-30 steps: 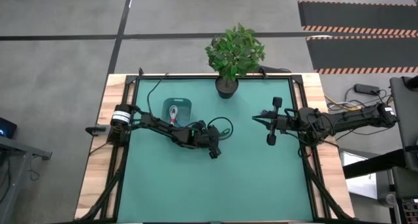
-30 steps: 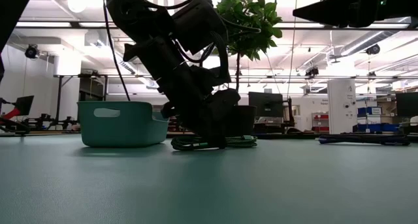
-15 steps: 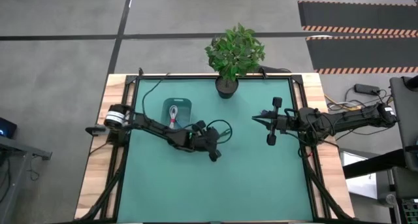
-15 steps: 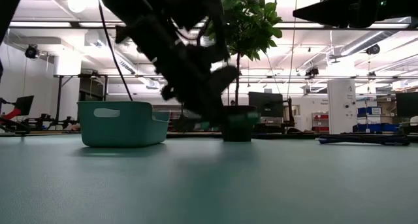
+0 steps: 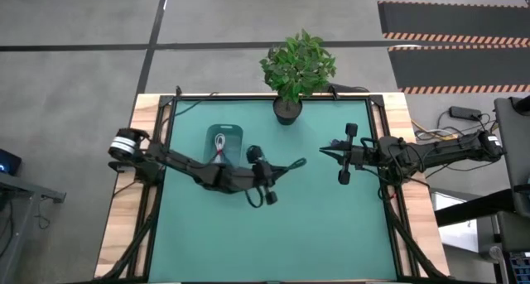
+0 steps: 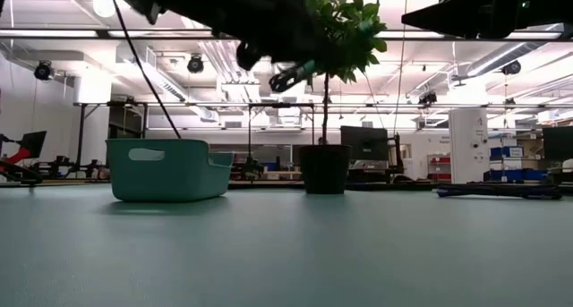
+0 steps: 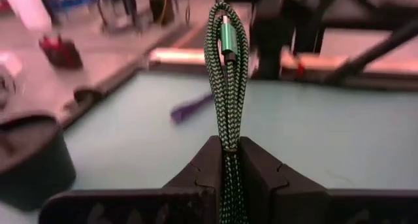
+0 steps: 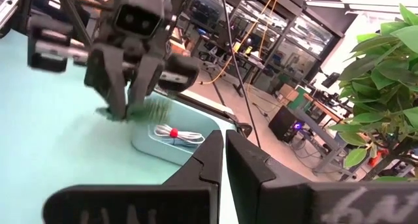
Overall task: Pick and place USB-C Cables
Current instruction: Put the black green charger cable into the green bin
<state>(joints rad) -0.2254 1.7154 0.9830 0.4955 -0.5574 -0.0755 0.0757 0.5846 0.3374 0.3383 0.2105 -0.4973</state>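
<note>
A green braided cable [image 7: 226, 80] is held pinched between the two fingers [image 7: 199, 175] of the left claw [image 5: 267, 181], its looped end standing out beyond the fingertips with a green metal plug seen against the loop. In the high view the cable [image 5: 291, 166] is seen trailing from the claw toward the right claw, lifted clear of the green surface [image 5: 331, 226]; in the low view the claw [image 6: 285, 74] and cable are seen well above the surface, in front of the plant's leaves. The claw is placed just beside the teal bin [image 5: 224, 143], on the side toward the middle of the surface. A white cable tied with a red band [image 8: 171, 132] is seen lying inside the bin [image 8: 168, 147]. A purple cable [image 7: 191, 108] is seen lying flat on the surface beyond the held loop, blurred. The right claw [image 5: 341, 154] is held above the right half of the surface, well apart from the bin, its fingers [image 8: 208, 160] nearly pressed together on nothing.
</note>
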